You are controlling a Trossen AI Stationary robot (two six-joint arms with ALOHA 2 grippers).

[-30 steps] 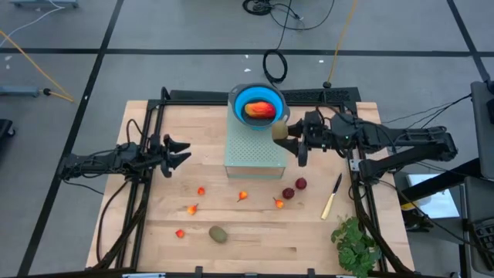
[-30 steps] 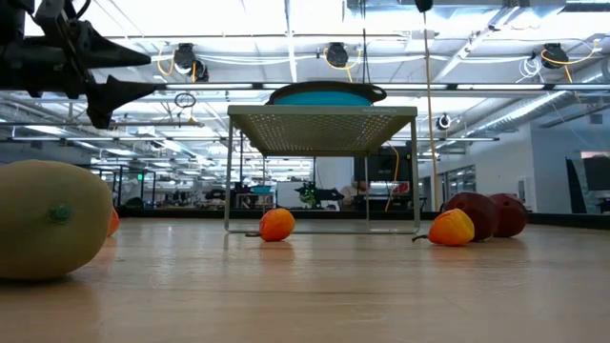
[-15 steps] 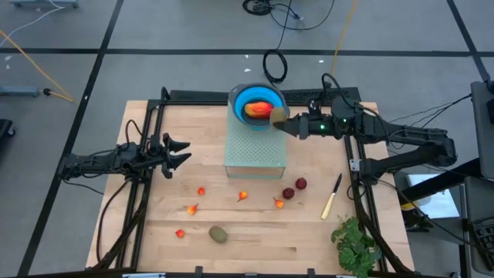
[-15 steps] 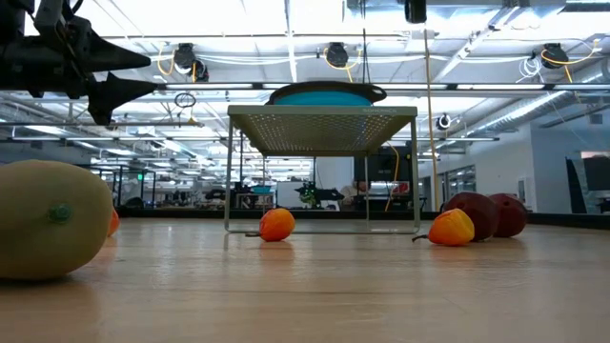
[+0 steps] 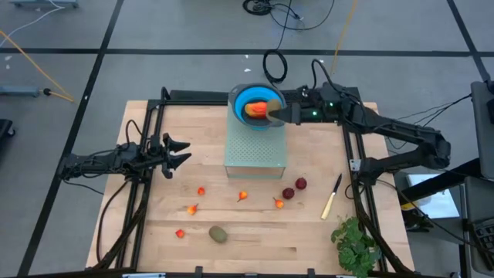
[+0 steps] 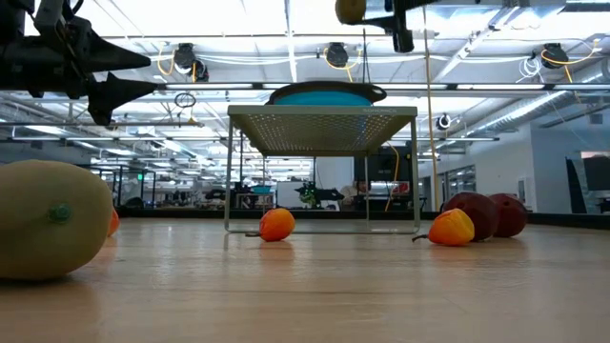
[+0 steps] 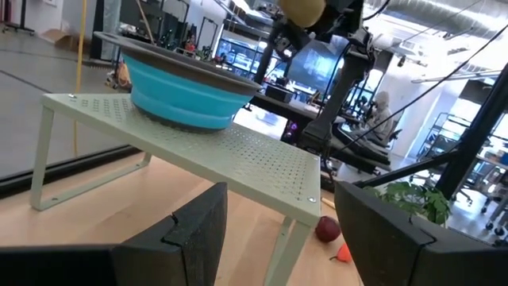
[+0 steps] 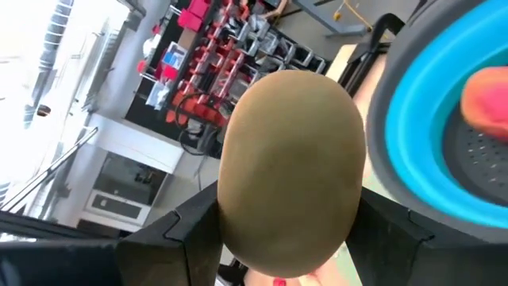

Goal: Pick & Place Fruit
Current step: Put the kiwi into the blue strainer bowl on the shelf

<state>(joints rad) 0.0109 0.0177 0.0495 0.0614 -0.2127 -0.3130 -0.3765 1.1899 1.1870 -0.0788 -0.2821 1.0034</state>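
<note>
The wooden surface [image 5: 154, 232] has a lot of bare room at the front, and a black frame runs along its sides and back. A pale green rack [image 5: 255, 150] stands near the back edge, and a blue bowl [image 5: 248, 99] sits on top of it at the far end. A big orange-red fruit [image 5: 257, 110] lies in the bowl.

The right tool [image 5: 275, 113] is over the bowl's rim. It pinches a brown-green fruit [image 8: 290, 171] between its two fingers [image 8: 178, 238]. In the low view this fruit [image 6: 351, 10] hangs high above the rack and bowl.

The left tool [image 5: 179, 152] waits over the left side of the surface, well apart from the rack, with its fingers about half open.

In front of the rack lie small orange pieces [image 5: 242, 195], two dark red fruits [image 5: 294, 188] side by side, and another brown-green fruit [image 5: 218, 233] near the front edge. A yellow-handled knife [image 5: 331, 197] and a leafy green bunch [image 5: 355, 243] lie on the right.
</note>
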